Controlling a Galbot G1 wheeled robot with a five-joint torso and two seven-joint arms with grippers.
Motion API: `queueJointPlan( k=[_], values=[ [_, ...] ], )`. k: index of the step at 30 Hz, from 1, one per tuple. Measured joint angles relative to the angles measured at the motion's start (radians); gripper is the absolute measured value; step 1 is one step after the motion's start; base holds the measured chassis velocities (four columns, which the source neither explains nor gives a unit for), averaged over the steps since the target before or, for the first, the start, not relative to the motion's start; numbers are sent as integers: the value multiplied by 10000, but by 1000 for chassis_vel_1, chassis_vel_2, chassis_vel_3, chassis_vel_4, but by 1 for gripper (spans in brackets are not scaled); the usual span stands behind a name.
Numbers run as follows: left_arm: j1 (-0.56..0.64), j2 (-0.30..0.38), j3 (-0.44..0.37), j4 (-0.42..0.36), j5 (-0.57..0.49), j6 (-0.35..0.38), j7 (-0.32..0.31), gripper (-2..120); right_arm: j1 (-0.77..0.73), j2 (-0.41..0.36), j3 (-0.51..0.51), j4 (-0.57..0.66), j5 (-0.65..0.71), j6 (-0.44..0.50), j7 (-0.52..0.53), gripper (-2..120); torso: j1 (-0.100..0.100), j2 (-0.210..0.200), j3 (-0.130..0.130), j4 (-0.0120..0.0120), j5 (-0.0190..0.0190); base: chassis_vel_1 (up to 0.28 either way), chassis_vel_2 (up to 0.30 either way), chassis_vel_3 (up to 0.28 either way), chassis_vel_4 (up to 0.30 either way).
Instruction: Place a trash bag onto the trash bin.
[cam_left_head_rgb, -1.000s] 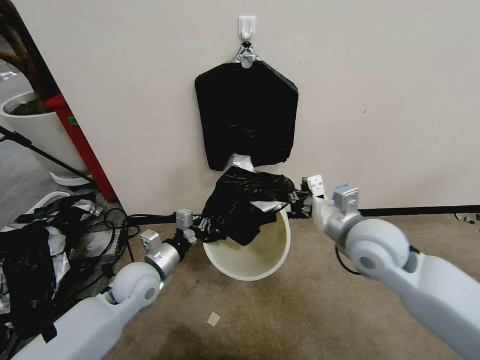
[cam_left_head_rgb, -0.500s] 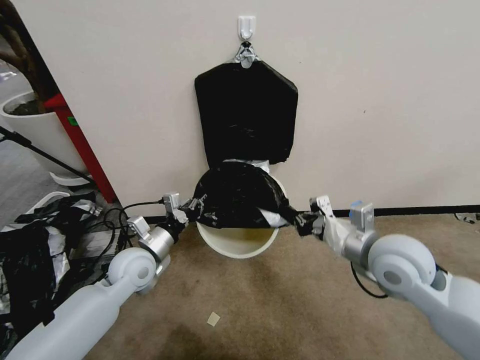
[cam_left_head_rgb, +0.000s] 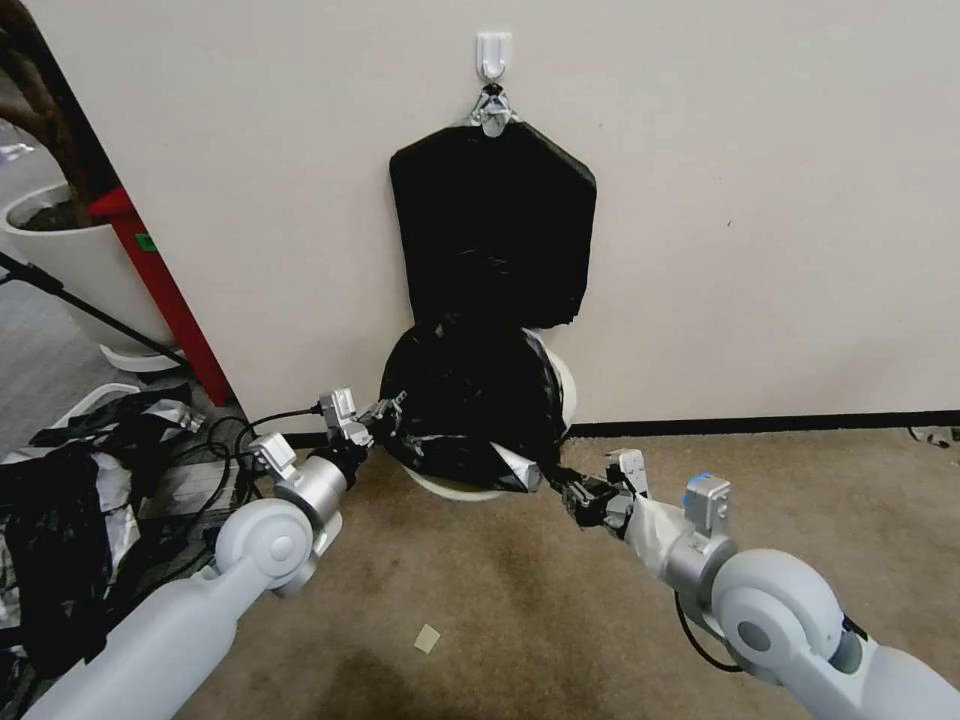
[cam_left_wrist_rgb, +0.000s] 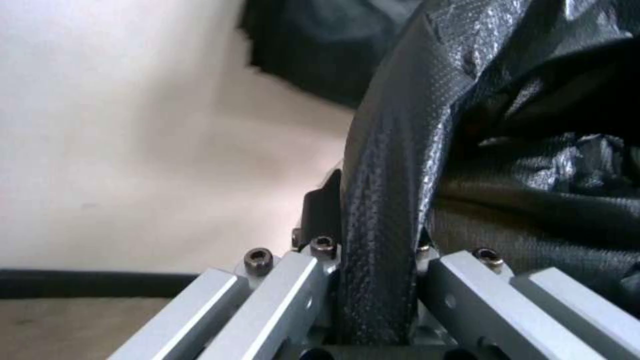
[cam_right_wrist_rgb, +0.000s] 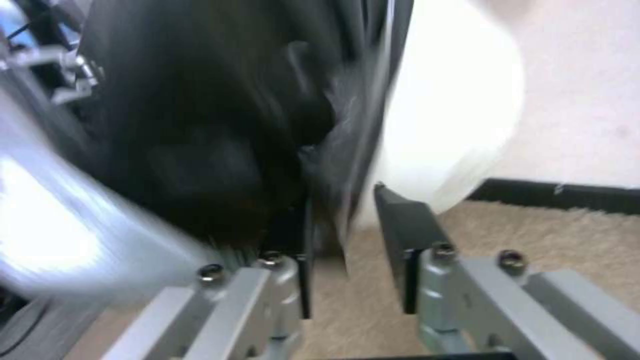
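Note:
The trash bin (cam_left_head_rgb: 566, 392) lies tipped against the wall, its mouth facing me. The black trash bag (cam_left_head_rgb: 465, 400) is stretched across that mouth, leaving a strip of rim bare on the right and below. My left gripper (cam_left_head_rgb: 385, 412) is at the bag's left edge, shut on a band of the trash bag (cam_left_wrist_rgb: 393, 165) that runs between its fingers (cam_left_wrist_rgb: 323, 210). My right gripper (cam_left_head_rgb: 577, 493) is low at the bag's lower right corner. In the right wrist view its fingers (cam_right_wrist_rgb: 400, 230) stand apart with carpet showing between them and a thin film edge of the bag (cam_right_wrist_rgb: 343, 235) hanging in the gap beside the white bin (cam_right_wrist_rgb: 453, 125).
A thick black pad of bags (cam_left_head_rgb: 492, 235) hangs from a wall hook (cam_left_head_rgb: 493, 52) just above the bin. A heap of black-and-silver plastic (cam_left_head_rgb: 70, 500) and cables (cam_left_head_rgb: 225, 450) lie on the left, beside a red post (cam_left_head_rgb: 165, 295) and a big white plant pot (cam_left_head_rgb: 70, 260). Open carpet (cam_left_head_rgb: 500, 600) lies in front.
The bag was pulled down over the bin's mouth, and the bin tipped back toward the wall. My right gripper dropped low and toward me; the left stayed at the bag's left edge.

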Motion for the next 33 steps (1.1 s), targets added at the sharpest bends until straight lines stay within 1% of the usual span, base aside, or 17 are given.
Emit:
queueJointPlan(
  k=[1,2,3,5,7,8,9,12,13,15,17,19,21,27,29,31,33],
  values=[
    [3,-11,40,83,199,108,-128,3,-98,27,64,0,-76,76,71,32,0,0,0,0,0,0,0,0,0],
    [3,-11,40,83,199,108,-128,3,-98,27,64,0,-76,76,71,32,0,0,0,0,0,0,0,0,0],
    [3,-26,63,133,281,156,-204,3,-174,39,111,3,-112,104,99,35,0,0,0,1,-1,0,0,0,0],
    [-24,-110,102,249,429,257,-451,3,-596,91,288,121,-457,166,150,46,0,0,0,0,-1,0,0,0,0],
    [-43,-141,111,266,447,290,-546,3,-754,110,338,172,-634,202,154,50,0,0,0,0,0,0,0,0,0],
    [-80,-183,120,278,459,355,-690,3,-1046,142,444,273,-1061,292,155,53,0,0,0,0,1,0,0,0,0],
    [-80,-183,120,278,459,355,-690,3,-1046,142,444,273,-1061,292,155,53,0,0,0,0,1,0,0,0,0],
    [-164,-280,148,177,465,585,-1100,3,-2328,308,1180,856,-2308,826,27,71,0,0,0,-2,2,0,0,0,0],
    [-164,-280,148,177,465,585,-1100,3,-2328,308,1180,856,-2308,826,27,71,0,0,0,-2,2,0,0,0,0],
    [-155,-311,174,81,477,696,-1252,3,-2945,354,1620,1232,-2615,1131,-364,78,0,0,0,-2,1,0,0,0,0],
    [-93,-356,244,-102,560,822,-1398,3,-3694,349,1978,1787,-2994,1544,-1208,89,0,1,-1,-3,-2,0,0,0,0],
    [-75,-368,264,-146,586,847,-1412,3,-3776,342,1978,1857,-3153,1665,-1427,92,0,0,-1,-3,-2,0,0,0,0],
    [-30,-430,357,-344,735,955,-1462,3,-3740,323,1701,1902,-3809,2087,-2146,99,0,1,-1,-3,-2,0,0,0,0],
    [4,-465,475,-645,906,1122,-1615,3,-3074,280,964,1606,-4223,2150,-2429,99,1,1,0,0,1,0,0,0,0],
    [74,-435,535,-850,1018,1214,-1692,3,-2642,168,527,1474,-4254,2059,-2449,94,0,1,0,-1,1,0,0,0,0],
    [166,-359,566,-957,1107,1266,-1678,3,-2243,109,203,1317,-4252,1931,-2407,86,0,0,0,0,1,0,0,0,0],
    [188,-338,571,-977,1127,1274,-1661,3,-2131,102,118,1251,-4247,1900,-2373,84,0,0,0,1,1,0,0,0,0]
  ],
)
